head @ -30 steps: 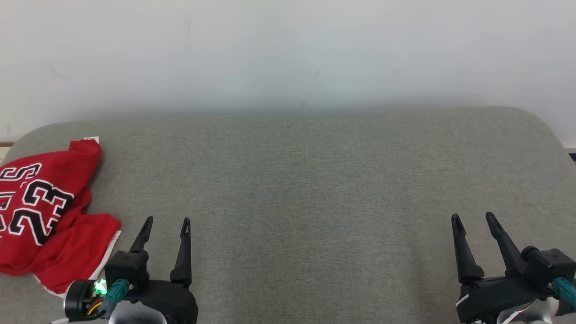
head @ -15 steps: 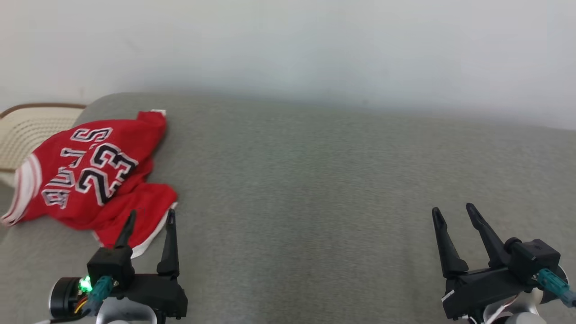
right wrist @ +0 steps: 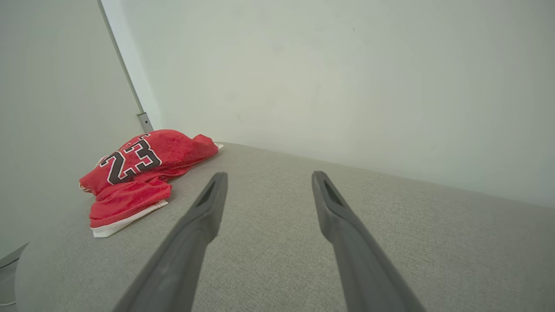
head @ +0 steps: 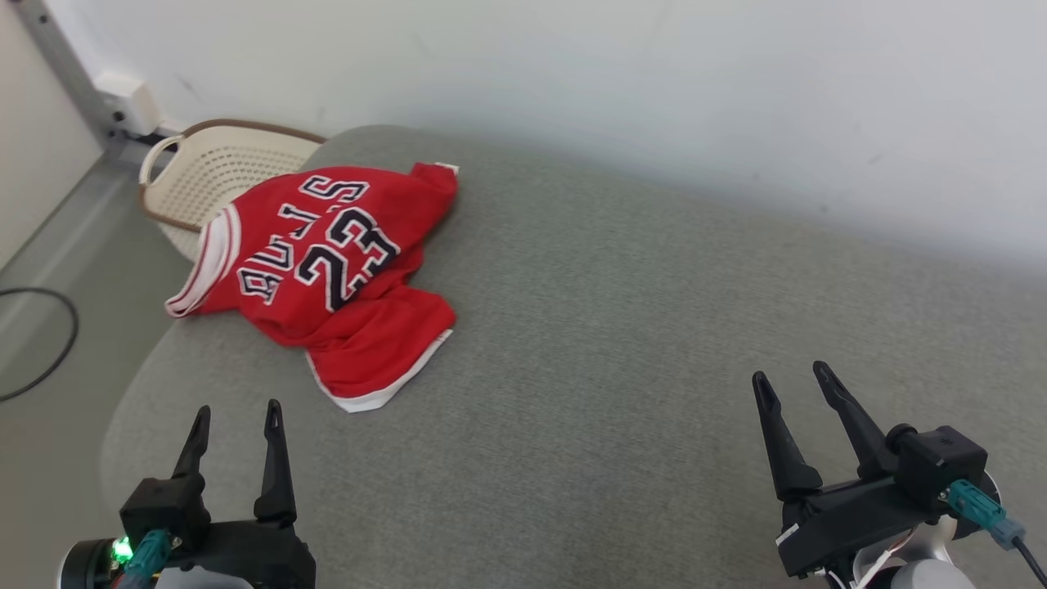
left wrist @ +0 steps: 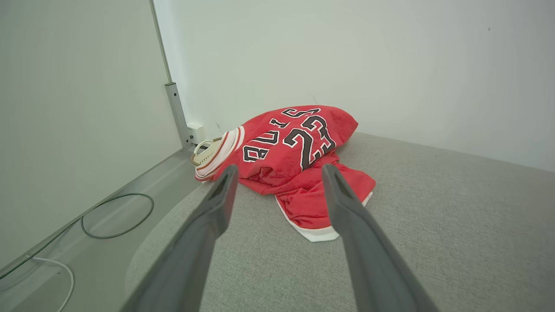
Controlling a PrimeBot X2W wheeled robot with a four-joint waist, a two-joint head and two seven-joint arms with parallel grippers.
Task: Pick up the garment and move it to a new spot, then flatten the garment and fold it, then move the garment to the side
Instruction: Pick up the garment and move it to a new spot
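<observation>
A: Which step is in hand?

B: The very first, by my reading. The garment [head: 327, 270], a red jersey with a black "23", lies crumpled in the upper left of the head view, at the far-left corner of the grey table [head: 638, 352]. Nothing has hold of it, so the pickup is not yet begun.

A: And the grippers?

B: The left gripper [head: 236, 406] sits at the lower left, the right gripper [head: 789, 371] at the lower right. Both have their fingers [left wrist: 347, 212] spread wide with nothing between them, over bare table. In the left wrist view the jersey shows between that arm's two fingers, so it looks lined up on the cloth, though apart from it.

A: What does the next move call for?

B: I'd say a reach forward and down by the left arm onto a raised fold, then a close on cloth alone. The white-hemmed flap nearest the robot seems easiest. The right gripper is well apart and would have to cross much of the table to help.

A: Anything in the way?

B: Nothing lies between fingers and cloth. A cream basket [head: 204, 172] stands just beyond the table's edge by the jersey's striped trim; whether they touch I cannot tell. A dark cable [head: 76, 331] loops on the floor [head: 49, 245] at the left. A careless drag could, I think, pull the jersey off that edge.
</observation>
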